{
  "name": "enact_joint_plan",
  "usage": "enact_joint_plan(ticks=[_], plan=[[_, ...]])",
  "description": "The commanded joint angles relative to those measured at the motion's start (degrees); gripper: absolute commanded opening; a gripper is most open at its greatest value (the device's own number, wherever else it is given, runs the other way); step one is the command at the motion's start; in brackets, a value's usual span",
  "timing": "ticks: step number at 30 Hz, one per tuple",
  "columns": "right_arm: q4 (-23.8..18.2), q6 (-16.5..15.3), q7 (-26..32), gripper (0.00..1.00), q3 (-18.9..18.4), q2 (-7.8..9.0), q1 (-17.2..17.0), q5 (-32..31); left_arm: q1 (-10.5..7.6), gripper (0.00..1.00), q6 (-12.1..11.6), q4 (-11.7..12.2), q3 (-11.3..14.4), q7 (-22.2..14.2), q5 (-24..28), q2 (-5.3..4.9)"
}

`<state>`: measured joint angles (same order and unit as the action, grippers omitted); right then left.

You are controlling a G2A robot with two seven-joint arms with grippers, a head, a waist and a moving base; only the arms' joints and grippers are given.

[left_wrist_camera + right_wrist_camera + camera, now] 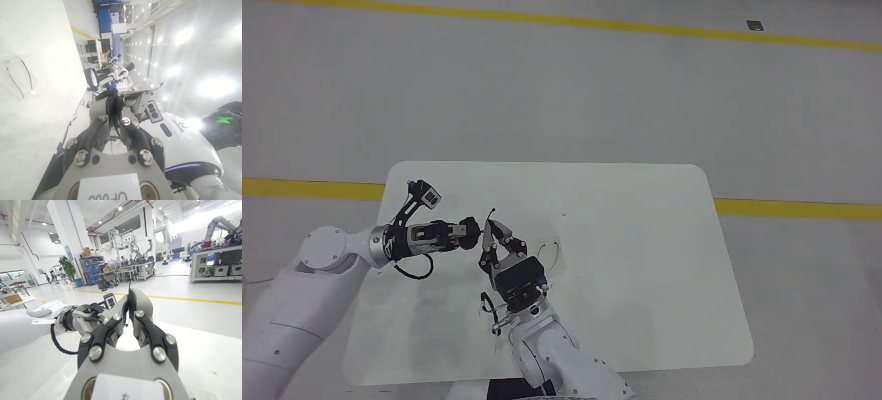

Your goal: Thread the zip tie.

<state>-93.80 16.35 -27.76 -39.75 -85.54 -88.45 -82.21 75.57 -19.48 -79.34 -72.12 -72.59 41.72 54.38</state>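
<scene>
My right gripper (129,298) pinches the zip tie (129,283), left of centre above the table (642,300); left gripper (114,100) is closed, I judge on its other end; I'd feed tip into head slowly.

Your top view looks down from above the arms and takes in the whole surface (642,260). Each wrist camera sits close behind its own tool, looking along it. The left tool (113,99) and right tool (129,300) each have the other arm just beside their tips.
</scene>
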Motion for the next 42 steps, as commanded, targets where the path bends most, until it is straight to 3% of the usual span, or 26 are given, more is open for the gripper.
enact_joint_plan(ticks=[1,42], plan=[[0.1,0.2,0.1,0.0,0.1,0.02,0.1,0.0,0.0,0.0,0.0,0.0,0.0,0.0,0.0,0.0],[1.0,1.2,1.2,0.0,0.8,-0.09,0.7,-0.4,0.0,0.0,0.0,0.0,0.0,0.0,0.0,0.0]])
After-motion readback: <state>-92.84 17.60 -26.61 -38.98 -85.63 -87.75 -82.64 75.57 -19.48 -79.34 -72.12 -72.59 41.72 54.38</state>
